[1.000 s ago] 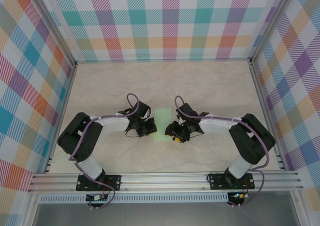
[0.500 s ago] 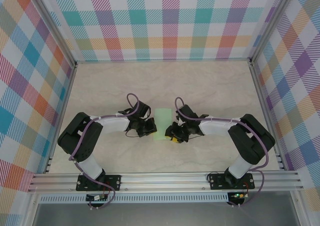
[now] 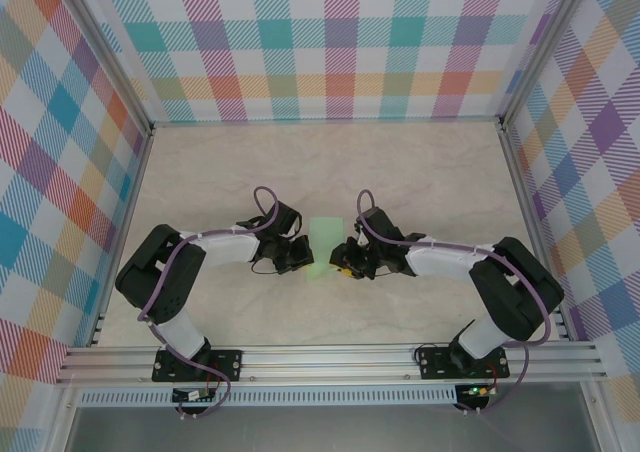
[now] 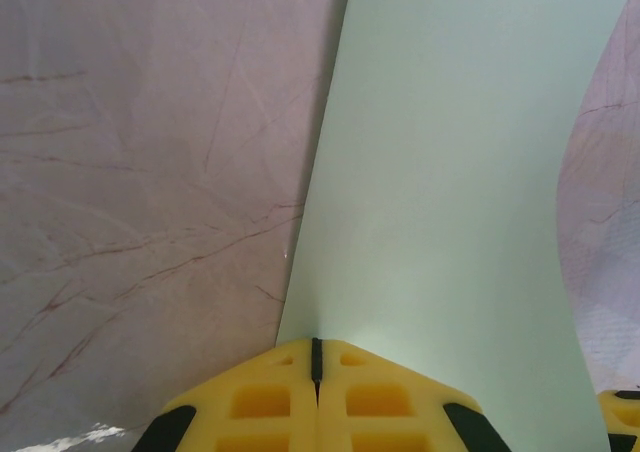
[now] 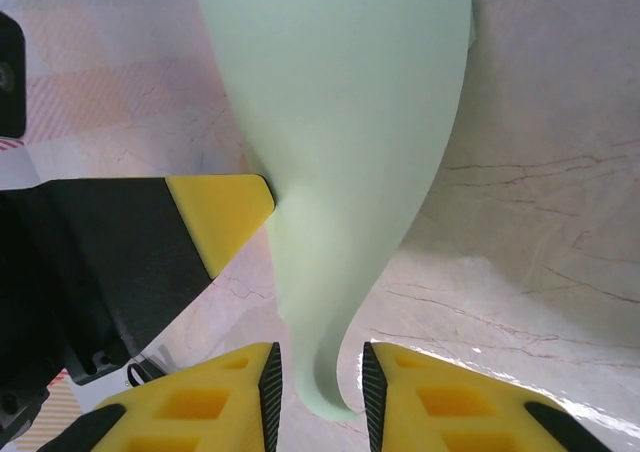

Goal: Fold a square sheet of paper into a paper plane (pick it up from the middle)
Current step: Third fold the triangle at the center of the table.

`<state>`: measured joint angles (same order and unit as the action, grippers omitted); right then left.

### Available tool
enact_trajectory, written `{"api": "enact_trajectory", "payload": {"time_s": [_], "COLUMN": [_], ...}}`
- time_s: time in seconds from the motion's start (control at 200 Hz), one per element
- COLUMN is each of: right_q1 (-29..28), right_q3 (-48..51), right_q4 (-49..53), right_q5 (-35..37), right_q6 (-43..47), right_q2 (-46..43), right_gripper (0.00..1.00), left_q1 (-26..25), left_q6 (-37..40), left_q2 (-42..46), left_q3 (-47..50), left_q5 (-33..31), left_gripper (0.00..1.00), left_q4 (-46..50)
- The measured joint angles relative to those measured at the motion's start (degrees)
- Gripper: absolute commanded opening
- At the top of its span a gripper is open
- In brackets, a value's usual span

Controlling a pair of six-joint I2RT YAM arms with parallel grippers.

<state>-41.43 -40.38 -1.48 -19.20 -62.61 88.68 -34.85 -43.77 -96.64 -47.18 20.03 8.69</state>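
Midway between table (image 3: 420, 172) side edges, nearer the near edge: left gripper (image 3: 300, 257) jaws together, clamped on the sheet of paper (image 3: 322, 244) at its left edge. Sheet curves across. Right gripper (image 3: 343, 263) jaws slightly apart, straddling its curled right edge.

Blk/white arms (image 3: 160, 272), purple cables (image 3: 258, 200), yellow fingertips (image 4: 262, 402) w/ square recesses, blk bases (image 3: 197, 364).

Open tabletop (image 3: 420, 162) from 10 through 2 o'clock of the paper sheet (image 3: 324, 240); blocked at 9 o'clock by the left gripper (image 3: 303, 259), at 3 o'clock by the right gripper (image 3: 343, 264); fenced beyond by plaid walls (image 3: 330, 42).
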Motion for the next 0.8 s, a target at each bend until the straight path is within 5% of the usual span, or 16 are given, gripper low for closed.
{"api": "enact_trajectory", "payload": {"time_s": [0.395, 0.665, 0.8], "right_q1": [0.0, 0.0, 0.0], "right_q3": [0.3, 0.3, 0.2], "right_q4": [-1.5, -0.5, 3.4], "right_q5": [-0.4, 0.1, 0.7], "right_q6": [-1.8, -3.3, -3.1], "right_q2": [1.5, 1.4, 0.8], "right_gripper": [0.28, 0.00, 0.00], "left_q1": [0.0, 0.0, 0.0], "left_q6": [0.0, 0.0, 0.4], "left_q2": [0.0, 0.0, 1.0], "left_q3": [-0.2, -0.2, -0.2], "left_q5": [0.0, 0.0, 0.5], "left_gripper": [0.04, 0.05, 0.09], "left_q4": [0.3, 0.4, 0.8]}}
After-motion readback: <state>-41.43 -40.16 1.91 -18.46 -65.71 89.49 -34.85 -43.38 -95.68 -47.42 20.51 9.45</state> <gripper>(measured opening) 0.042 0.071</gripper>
